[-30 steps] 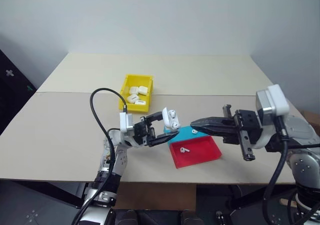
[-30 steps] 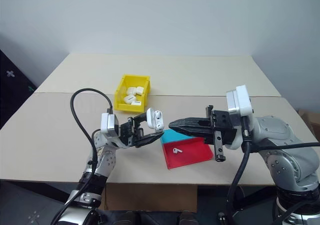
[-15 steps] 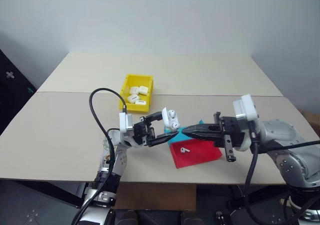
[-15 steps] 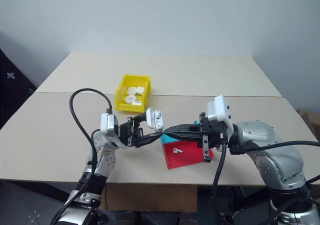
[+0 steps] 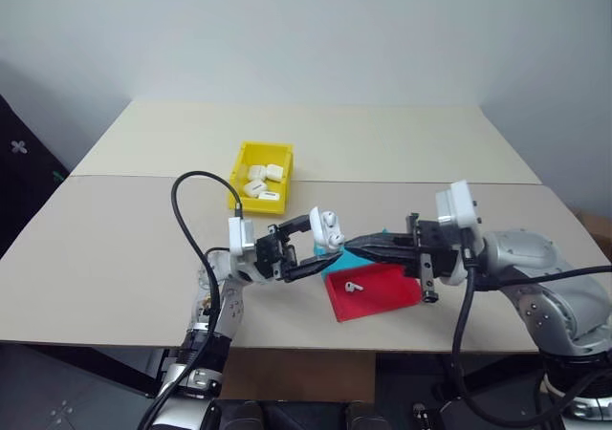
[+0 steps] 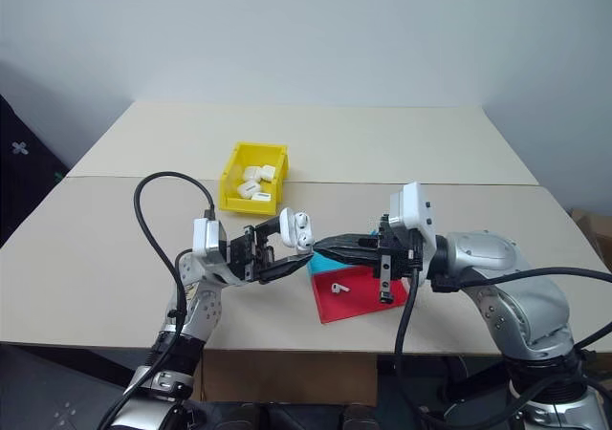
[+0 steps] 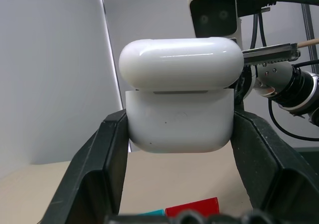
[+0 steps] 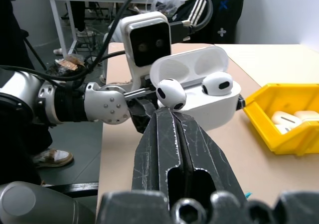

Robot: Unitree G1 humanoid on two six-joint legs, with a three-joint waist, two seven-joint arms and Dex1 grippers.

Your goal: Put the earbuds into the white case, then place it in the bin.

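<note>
Earbud [image 8: 171,93]: touched by shut, empty right gripper [image 8: 172,115], in open case.
White case [image 5: 330,227]: clamped by left gripper [image 5: 323,250], frame centre.

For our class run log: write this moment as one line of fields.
left gripper: shut on white case, lid open | right gripper: shut and empty, against earbud in case | bin: waiting

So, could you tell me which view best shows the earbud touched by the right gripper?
The right wrist view: the earbud sits large at the fingertips in the open white case. In both eye views it is too small to make out.
</note>
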